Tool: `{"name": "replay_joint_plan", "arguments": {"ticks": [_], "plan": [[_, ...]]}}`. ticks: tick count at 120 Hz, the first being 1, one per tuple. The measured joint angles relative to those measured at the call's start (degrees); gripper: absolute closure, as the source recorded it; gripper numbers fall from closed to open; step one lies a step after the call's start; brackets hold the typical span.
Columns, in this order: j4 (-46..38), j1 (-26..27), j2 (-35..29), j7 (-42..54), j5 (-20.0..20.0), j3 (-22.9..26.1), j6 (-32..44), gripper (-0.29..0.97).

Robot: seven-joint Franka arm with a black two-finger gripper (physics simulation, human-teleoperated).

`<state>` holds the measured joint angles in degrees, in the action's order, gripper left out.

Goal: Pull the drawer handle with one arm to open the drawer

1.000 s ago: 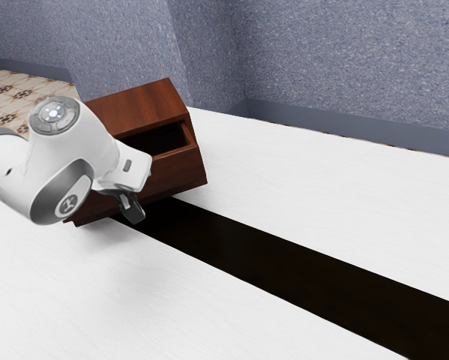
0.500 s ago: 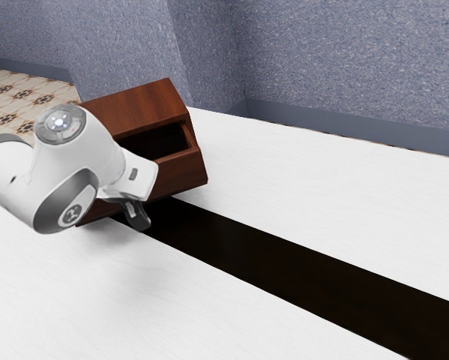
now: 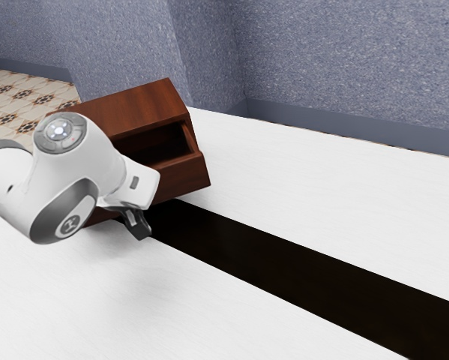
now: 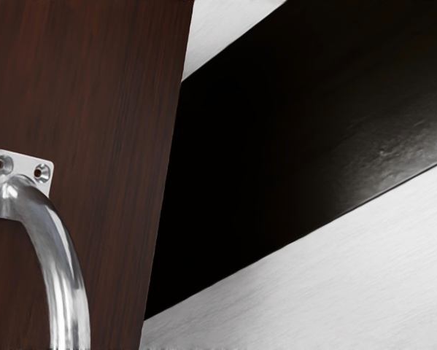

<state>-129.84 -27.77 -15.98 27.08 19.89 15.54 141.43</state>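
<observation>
Slightly more opening is showing than a second ago, so the pull is working.
White robot arm [image 3: 67, 180] is easing back with the black two-finger gripper [image 3: 137, 223] by the curved silver metal handle [image 4: 54, 262]. Can't tell its grip state. The dark brown wooden drawer [image 3: 188, 161] is sitting partly out of its cabinet [image 3: 134, 109].

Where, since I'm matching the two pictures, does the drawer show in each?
Exterior view: drawer left of centre, partly out of its cabinet, partly behind the arm.
Wrist view: its wooden front, bearing the metal handle.
Shared landmark: the black stripe beside it.
</observation>
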Motion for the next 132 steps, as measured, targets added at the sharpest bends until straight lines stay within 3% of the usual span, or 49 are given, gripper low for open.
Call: {"name": "replay_joint_plan", "arguments": {"ticks": [35,58,87,120,132], "plan": [[-1.76,0.11,-1.96,-0.61,0.2,0.09,-0.09,0.0],[-2.89,0.6,-3.36,-1.2,1.19,0.18,0.02,0.12],[-3.31,0.64,-3.95,-1.79,1.2,0.2,0.11,0.05],[-2.16,0.25,-7.73,-1.85,-0.32,0.12,-0.95,0.03],[5.05,0.53,-7.39,-1.96,-5.02,-0.32,-8.21,0.02]]}}
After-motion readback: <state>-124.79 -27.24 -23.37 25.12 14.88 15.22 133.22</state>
